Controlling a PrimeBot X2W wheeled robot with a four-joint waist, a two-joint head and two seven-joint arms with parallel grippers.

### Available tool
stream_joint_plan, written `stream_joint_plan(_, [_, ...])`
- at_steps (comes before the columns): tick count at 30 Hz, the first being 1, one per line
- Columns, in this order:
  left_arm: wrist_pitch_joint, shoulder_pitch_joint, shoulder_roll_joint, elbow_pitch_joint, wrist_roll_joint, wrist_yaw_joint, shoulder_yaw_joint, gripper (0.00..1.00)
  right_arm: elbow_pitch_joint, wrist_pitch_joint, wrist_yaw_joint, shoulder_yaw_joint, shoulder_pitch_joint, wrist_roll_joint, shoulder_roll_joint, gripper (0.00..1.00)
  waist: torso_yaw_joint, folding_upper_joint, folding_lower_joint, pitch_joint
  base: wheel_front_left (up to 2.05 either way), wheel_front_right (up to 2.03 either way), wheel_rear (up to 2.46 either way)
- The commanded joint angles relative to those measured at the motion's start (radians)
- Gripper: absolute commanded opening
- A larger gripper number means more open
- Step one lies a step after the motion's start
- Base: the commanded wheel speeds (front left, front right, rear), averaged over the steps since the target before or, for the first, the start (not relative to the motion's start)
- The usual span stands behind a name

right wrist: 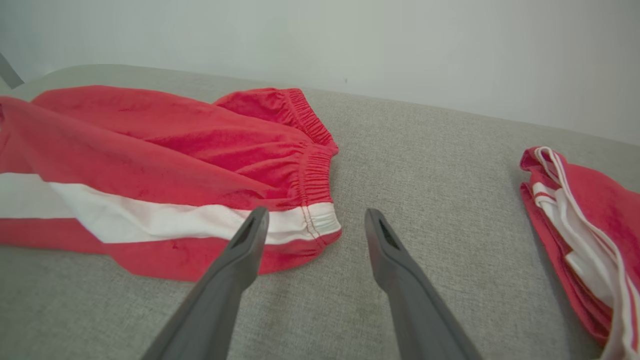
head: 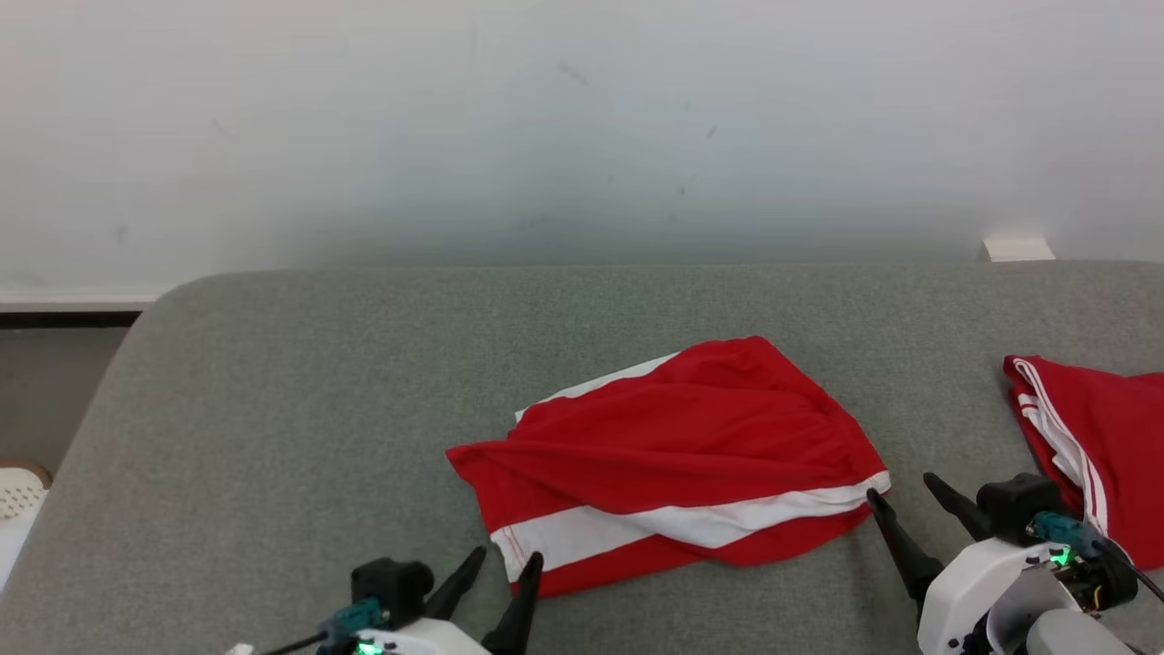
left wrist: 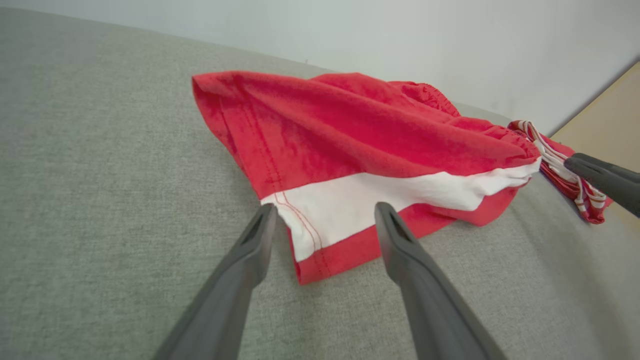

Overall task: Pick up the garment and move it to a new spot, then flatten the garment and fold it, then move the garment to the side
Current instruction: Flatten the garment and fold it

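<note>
Crumpled garment (head: 673,455) at the middle of the pad (head: 273,409), left gripper (head: 507,555) poised at its near-left hem corner, right gripper (head: 900,487) at its near-right waistband end, both with fingers spread and empty, likely so placed for a 2-corner lift; other garment (head: 1091,437) lying at the right.

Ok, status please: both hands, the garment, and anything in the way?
Both hands open: left hand at hem corner, right hand at waistband end. Red shorts crumpled, not held. Second red garment lies right, apart.
</note>
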Motion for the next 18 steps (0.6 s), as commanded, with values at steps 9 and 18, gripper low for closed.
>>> stream_joint_plan(9, [0.049, -0.101, 0.029, 0.081, -0.07, -0.002, -0.091, 1.0, 0.135, -0.009, -0.002, 0.132, -0.132, 0.107, -0.015, 1.0, 0.039, 0.0, 0.0, 0.065, 0.0, 0.0, 0.0])
stream_joint_plan(18, [0.036, -0.187, 0.043, 0.16, -0.145, -0.002, -0.18, 1.0, 0.218, -0.036, -0.002, 0.243, -0.203, 0.181, -0.01, 1.0, 0.037, 0.0, 0.0, 0.099, 0.0, 0.0, 0.0])
